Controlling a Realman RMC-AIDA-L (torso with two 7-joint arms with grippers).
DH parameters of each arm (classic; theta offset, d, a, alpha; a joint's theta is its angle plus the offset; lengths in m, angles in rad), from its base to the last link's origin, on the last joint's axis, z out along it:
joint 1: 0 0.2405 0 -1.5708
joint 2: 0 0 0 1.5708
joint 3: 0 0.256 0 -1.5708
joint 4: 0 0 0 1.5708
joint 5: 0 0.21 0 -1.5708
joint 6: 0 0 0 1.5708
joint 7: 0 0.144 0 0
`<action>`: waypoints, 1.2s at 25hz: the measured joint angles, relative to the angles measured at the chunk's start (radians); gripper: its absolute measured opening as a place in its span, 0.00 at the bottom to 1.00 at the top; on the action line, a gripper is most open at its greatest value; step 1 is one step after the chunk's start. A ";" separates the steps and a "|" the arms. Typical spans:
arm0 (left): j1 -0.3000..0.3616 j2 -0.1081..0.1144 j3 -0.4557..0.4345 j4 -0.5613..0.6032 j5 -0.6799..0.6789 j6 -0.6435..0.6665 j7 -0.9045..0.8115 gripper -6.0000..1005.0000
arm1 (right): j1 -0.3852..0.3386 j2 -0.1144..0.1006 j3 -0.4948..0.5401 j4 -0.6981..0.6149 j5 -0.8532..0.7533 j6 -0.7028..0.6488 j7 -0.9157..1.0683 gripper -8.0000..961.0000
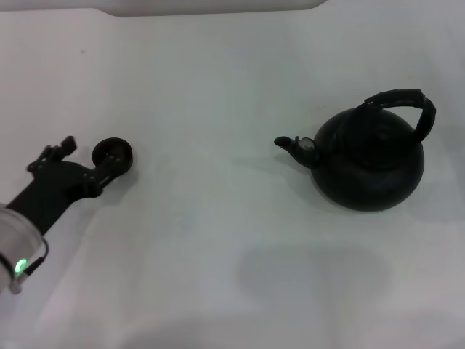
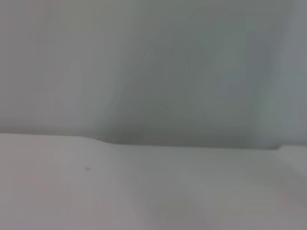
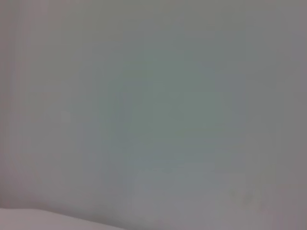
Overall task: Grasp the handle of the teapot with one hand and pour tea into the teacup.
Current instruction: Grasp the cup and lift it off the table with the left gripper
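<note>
Low at the left of the head view, the left gripper is seen over the white table, its black body reaching in from a silver wrist with a green light. The cup is found right at its tip, overlapped by one finger, so that it cannot be told whether the rim is clamped or only touched, nor how far the jaws are parted. Well apart from the gripper, across the table on the robot's right, the teapot is set upright. Its spout is turned back toward the gripper and the cup, and its handle is arched over the top, untouched. Only pale blank surfaces are shown in both wrist views. The right gripper is not seen anywhere.
</note>
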 joint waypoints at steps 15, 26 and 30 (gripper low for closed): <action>0.000 0.009 0.108 -0.186 0.033 0.277 -0.056 0.88 | -0.009 -0.002 0.000 -0.001 -0.002 0.000 -0.001 0.83; -0.022 0.011 0.111 -0.164 0.032 0.290 -0.106 0.88 | 0.002 -0.005 0.000 -0.001 -0.001 0.001 -0.002 0.83; -0.045 0.014 0.107 -0.139 0.032 0.292 -0.129 0.88 | 0.003 -0.006 0.001 0.000 -0.001 -0.002 -0.003 0.83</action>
